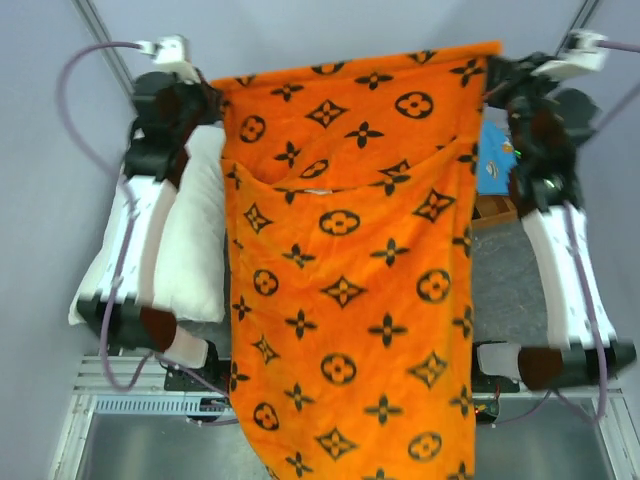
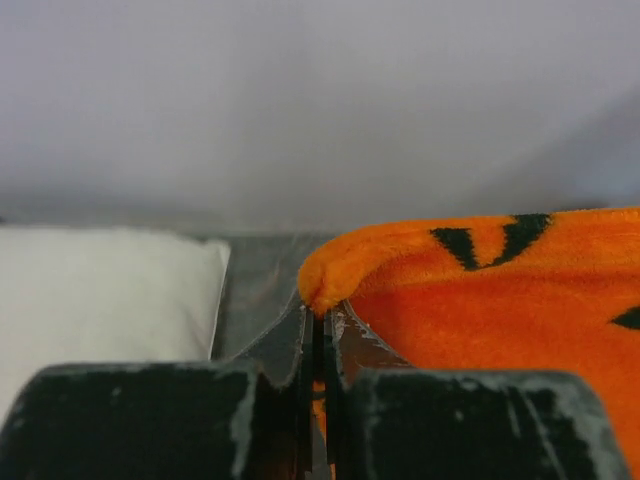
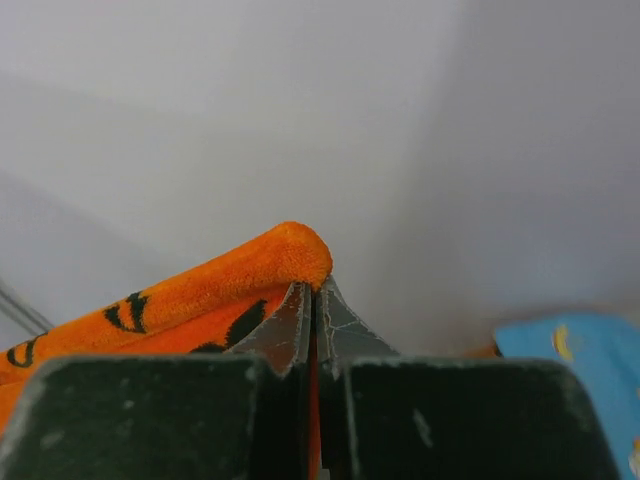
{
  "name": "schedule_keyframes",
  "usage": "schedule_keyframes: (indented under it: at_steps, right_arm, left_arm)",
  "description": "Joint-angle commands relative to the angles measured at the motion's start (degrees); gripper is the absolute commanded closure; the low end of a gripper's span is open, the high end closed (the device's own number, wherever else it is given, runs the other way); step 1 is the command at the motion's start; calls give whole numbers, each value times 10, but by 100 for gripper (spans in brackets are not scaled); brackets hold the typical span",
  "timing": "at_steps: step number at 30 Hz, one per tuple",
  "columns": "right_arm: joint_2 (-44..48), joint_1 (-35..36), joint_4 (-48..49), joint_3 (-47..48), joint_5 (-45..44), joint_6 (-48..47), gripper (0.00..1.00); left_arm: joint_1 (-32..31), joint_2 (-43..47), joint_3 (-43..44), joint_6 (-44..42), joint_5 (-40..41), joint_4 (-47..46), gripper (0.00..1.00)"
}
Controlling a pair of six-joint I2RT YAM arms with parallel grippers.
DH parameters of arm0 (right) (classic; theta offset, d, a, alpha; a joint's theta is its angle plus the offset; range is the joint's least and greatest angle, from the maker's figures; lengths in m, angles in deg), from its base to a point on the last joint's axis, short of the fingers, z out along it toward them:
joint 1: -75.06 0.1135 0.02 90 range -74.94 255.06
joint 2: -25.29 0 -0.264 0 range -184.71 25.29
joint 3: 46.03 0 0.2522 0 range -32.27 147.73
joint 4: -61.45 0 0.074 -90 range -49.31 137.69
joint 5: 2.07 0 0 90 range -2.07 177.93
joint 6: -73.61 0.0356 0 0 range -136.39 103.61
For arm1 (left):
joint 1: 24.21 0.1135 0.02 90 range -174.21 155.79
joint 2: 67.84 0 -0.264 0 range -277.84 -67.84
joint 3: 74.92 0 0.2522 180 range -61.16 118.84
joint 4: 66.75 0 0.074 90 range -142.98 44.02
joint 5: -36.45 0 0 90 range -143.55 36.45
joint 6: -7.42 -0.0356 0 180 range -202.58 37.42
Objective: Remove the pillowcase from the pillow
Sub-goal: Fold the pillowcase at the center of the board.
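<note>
Pillowcase (image 1: 350, 280) hangs spread out, its top edge stretched from the left claw (image 2: 318, 312) to the right claw (image 3: 314, 288), the lower part draping down over the arm bases. Each claw is closed tight on one upper corner of the orange fabric. The pillow (image 1: 195, 240) lies on the counter (image 1: 505, 290) at the left, outside the pillowcase, beneath the left arm (image 1: 140, 215).
</note>
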Motion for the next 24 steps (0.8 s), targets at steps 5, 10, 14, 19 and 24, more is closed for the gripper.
schedule_keyframes:
  at_steps: [5,10,14,19,24]
  right_arm:
    - [-306,-3,67,26,-74,-17,99]
    - [-415,-3,34,150,-48,-31,99]
    - [-440,-3,25,209,-36,-45,99]
    - [-435,-3,24,235,-25,-52,99]
    - [-415,-4,36,238,-24,-64,99]
  left_arm:
    - [6,-350,109,-2,75,-13,97]
    - [6,-512,376,5,66,53,97]
    - [6,-521,412,-8,94,12,97]
    - [6,-472,355,-27,109,-62,97]
    - [6,-449,354,-38,100,-61,97]
